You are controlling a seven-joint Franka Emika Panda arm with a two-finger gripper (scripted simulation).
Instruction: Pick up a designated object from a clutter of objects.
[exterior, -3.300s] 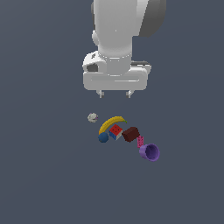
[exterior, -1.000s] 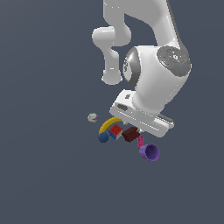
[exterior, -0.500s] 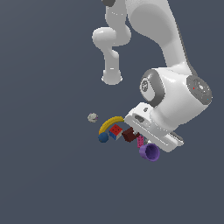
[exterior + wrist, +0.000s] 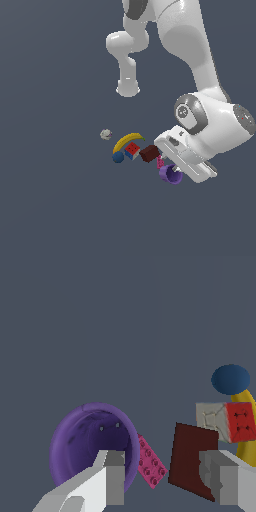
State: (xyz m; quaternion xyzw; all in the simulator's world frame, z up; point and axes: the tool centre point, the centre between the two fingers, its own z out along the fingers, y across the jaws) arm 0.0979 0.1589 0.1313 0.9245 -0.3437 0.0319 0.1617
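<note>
Gripper point(image 4: 162, 476) spread wide, nothing held, low over the clutter, seen in exterior view as white hand point(image 4: 187, 160) tilted beside the pile. In wrist view 1 finger point(image 4: 111, 476) overlaps the open mouth of the purple cup point(image 4: 87, 443); other finger point(image 4: 222, 476) sits in front of the brown block point(image 4: 192, 458) edge. Between the fingers: pink brick point(image 4: 151, 462) and most of the brown block, not the cup. Purple cup lying on its side, mouth toward the wrist camera, pink brick touching or just behind its rim, can't tell which. In exterior view purple cup point(image 4: 169, 174) at the end of the row nearest the hand, partly covered by it, pink brick point(image 4: 160, 162) just above the cup, brown block point(image 4: 149, 153) next toward the exterior view's left. Red-faced cube point(image 4: 132, 149) just beside the block, blue ball point(image 4: 118, 157) just beside the cube, yellow banana point(image 4: 128, 140) arching behind cube and ball. Whitish lump point(image 4: 105, 134) apart from the rest, further to the exterior view's left. Wrist view also shows cube point(image 4: 227, 422), ball point(image 4: 230, 379) and a bit of banana point(image 4: 246, 428) beyond the block. All on plain grey floor point(image 4: 50, 200).
</note>
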